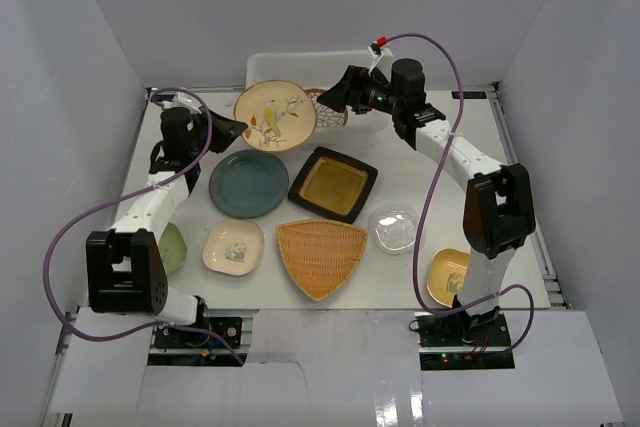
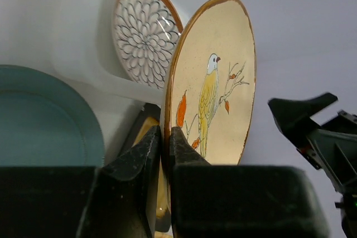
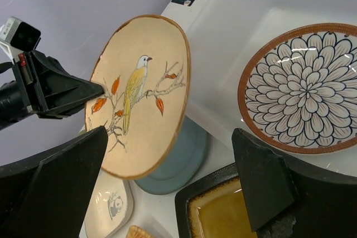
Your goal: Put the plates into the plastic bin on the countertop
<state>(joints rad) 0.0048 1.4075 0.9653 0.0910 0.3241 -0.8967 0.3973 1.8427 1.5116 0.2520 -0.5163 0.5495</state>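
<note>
Green plate [image 1: 175, 247] — half hidden under left arm [image 1: 150, 209].

- You get bright, even light from above; shadows on the counter [image 1: 400, 162] are soft.
- Close to your left claw [image 2: 165, 137], the wrist picture turns dark and slightly blurred.

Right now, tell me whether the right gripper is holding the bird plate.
No, the right gripper stands wide open near the bird plate, whose rim the left gripper pinches.

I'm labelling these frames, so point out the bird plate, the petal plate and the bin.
bird plate [image 2: 212, 93]: left wrist view, on the painted bird.
petal plate [image 3: 304, 87]: right wrist view, centre of the pattern.
bin [image 3: 234, 40]: right wrist view, on its white wall.
</note>
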